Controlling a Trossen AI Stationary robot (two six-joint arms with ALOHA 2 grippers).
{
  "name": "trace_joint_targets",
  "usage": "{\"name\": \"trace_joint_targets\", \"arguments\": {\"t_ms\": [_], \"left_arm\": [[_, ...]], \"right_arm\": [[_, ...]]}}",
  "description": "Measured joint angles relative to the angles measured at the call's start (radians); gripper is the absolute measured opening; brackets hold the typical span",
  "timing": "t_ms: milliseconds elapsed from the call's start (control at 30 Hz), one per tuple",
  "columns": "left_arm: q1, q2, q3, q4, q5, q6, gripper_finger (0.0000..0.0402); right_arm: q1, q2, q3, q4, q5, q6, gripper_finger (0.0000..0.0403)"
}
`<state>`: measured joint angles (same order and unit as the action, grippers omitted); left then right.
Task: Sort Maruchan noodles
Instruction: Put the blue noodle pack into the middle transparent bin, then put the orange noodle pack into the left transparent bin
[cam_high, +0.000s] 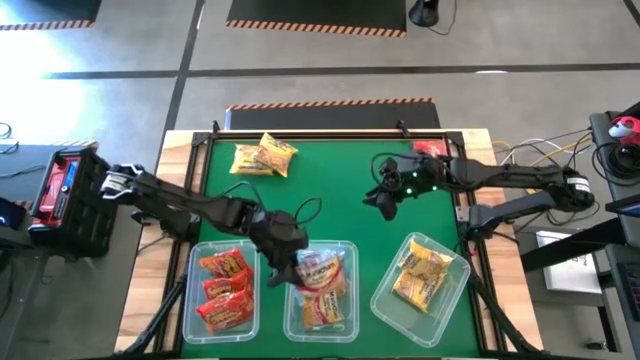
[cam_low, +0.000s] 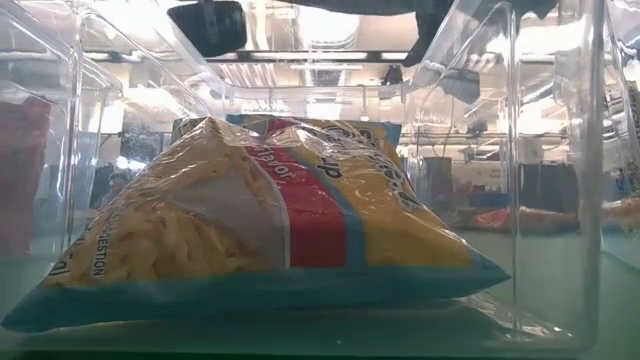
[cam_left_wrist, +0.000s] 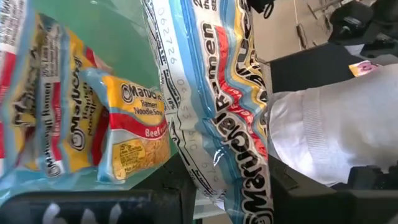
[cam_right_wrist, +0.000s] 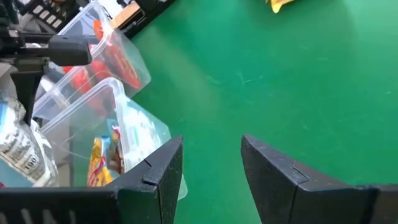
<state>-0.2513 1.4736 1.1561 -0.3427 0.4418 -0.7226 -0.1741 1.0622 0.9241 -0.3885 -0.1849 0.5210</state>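
Tubs line the near edge of the green table (cam_high: 330, 190): three clear ones in a row. The left tub (cam_high: 190, 300) holds red-orange packets (cam_high: 224, 290), the middle tub (cam_high: 350, 255) holds yellow-pink packets (cam_high: 322, 305), and the right tub (cam_high: 440, 250), turned at an angle, holds yellow packets (cam_high: 420, 275). Two more yellow packets (cam_high: 265, 157) lie loose on the far left part of the table, well apart from the tubs.

The left gripper (cam_high: 297, 268) hangs over the left edge of the middle tub. Its fingers are closed on a packet (cam_left_wrist: 214, 118) with a blue-edged, red-and-yellow wrapper, which hangs above the packets already lying in that tub.

The right gripper (cam_right_wrist: 211, 168) hovers over bare green table on the far right side, clear of every packet. Its fingers are spread apart with nothing between them.

In the low view, a yellow packet (cam_low: 260, 230) with a red band lies flat inside a clear tub, close to the camera.
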Motion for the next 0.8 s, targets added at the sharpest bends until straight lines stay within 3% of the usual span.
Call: {"name": "trace_joint_targets", "arguments": {"t_ms": [133, 333, 800], "left_arm": [[-0.019, 0.008, 0.0, 0.012, -0.002, -0.019, 0.0095], [-0.025, 0.011, -0.006, -0.022, 0.075, -0.045, 0.0106], [-0.026, 0.011, -0.02, 0.004, 0.039, -0.03, 0.0109]], "right_arm": [[0.026, 0.0, 0.0, -0.002, 0.003, 0.004, 0.0153], [0.028, 0.0, 0.0, -0.033, 0.006, 0.004, 0.0153], [0.028, 0.001, 0.0, -0.035, 0.009, 0.002, 0.0153]]}}
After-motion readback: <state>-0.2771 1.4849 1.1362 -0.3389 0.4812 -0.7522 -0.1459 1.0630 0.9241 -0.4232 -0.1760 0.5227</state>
